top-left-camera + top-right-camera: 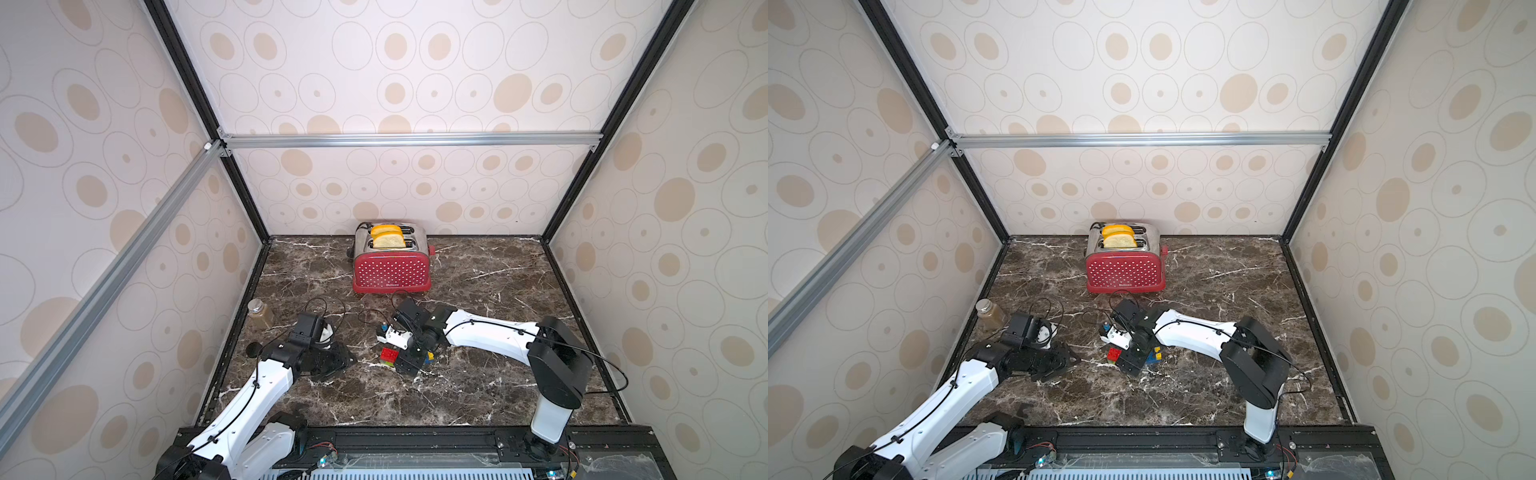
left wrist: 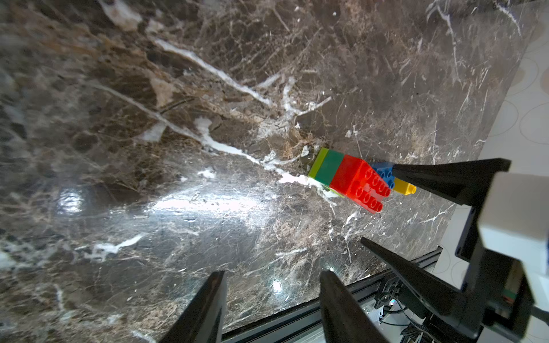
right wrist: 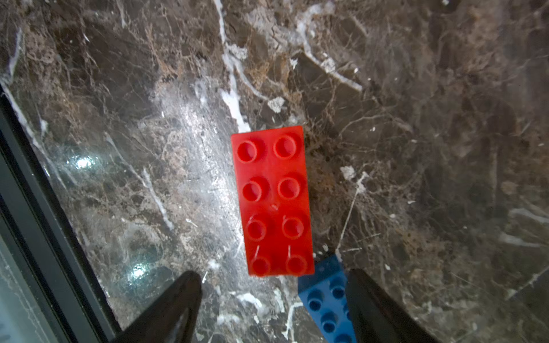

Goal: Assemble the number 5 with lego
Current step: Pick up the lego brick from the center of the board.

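Observation:
A red brick (image 3: 273, 202) tops a small stack on dark green (image 2: 329, 167) and lime green (image 2: 317, 161) bricks, studs up, on the marble table; the red brick also shows in both top views (image 1: 389, 354) (image 1: 1113, 354). A blue brick (image 3: 325, 300) lies right beside the stack, with a yellow brick (image 2: 403, 187) next to it. My right gripper (image 3: 273, 300) hangs open just over this group; one finger (image 3: 374, 303) is above the blue brick and the other is clear of everything. My left gripper (image 2: 277, 297) stands open and empty, to the left of the bricks (image 1: 332, 363).
A red polka-dot toaster (image 1: 390, 270) holding toast stands at the back of the table. A small jar (image 1: 261, 312) sits near the left wall. The black front rail (image 2: 297, 323) runs close below my left gripper. Walls enclose the table on three sides.

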Available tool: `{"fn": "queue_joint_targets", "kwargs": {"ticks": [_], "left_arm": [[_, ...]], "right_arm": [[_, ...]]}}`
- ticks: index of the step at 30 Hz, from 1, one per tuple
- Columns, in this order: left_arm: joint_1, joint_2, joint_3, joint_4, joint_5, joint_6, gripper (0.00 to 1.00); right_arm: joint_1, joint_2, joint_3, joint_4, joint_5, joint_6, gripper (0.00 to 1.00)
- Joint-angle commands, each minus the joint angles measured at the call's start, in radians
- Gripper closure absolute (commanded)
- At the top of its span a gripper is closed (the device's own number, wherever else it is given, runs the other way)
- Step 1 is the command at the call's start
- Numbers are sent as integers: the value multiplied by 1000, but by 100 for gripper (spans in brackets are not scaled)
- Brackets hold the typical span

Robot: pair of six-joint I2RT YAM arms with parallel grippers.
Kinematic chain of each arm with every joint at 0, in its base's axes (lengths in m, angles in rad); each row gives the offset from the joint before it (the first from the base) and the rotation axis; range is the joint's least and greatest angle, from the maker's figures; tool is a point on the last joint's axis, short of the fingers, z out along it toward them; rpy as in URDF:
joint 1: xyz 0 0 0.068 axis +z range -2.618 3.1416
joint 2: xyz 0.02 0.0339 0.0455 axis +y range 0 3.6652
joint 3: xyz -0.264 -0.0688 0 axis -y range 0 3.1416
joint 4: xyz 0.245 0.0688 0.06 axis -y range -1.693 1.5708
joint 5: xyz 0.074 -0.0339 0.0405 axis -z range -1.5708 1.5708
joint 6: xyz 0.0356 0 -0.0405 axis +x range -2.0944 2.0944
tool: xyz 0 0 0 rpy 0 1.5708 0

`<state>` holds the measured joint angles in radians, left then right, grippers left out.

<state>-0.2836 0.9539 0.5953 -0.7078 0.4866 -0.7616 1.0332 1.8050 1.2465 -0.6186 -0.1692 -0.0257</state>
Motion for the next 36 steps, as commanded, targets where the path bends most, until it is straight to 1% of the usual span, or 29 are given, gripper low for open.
{"fn": "queue_joint_targets", "kwargs": {"ticks": [1,12,17,25,30,33,36], "left_arm": [[-7,0,39,-32,3,13,46],[-7,7,38,-36,-8,12,47],[-7,5,39,-39,-13,9,46],[-7,9,39,-39,-17,11,46],[-6,14,38,-39,-17,10,47],[-7,18,39,-39,-18,13,47],[-8,20,38,-38,-19,13,47]], "right_arm": [[9,23,34,-19,12,0,18],[20,91,73,-26,37,26,21],[22,128,89,-27,36,27,27],[25,161,93,-17,34,33,32],[25,182,101,-18,28,36,40],[30,189,101,-15,29,38,40],[29,195,102,-16,30,38,44]]}}
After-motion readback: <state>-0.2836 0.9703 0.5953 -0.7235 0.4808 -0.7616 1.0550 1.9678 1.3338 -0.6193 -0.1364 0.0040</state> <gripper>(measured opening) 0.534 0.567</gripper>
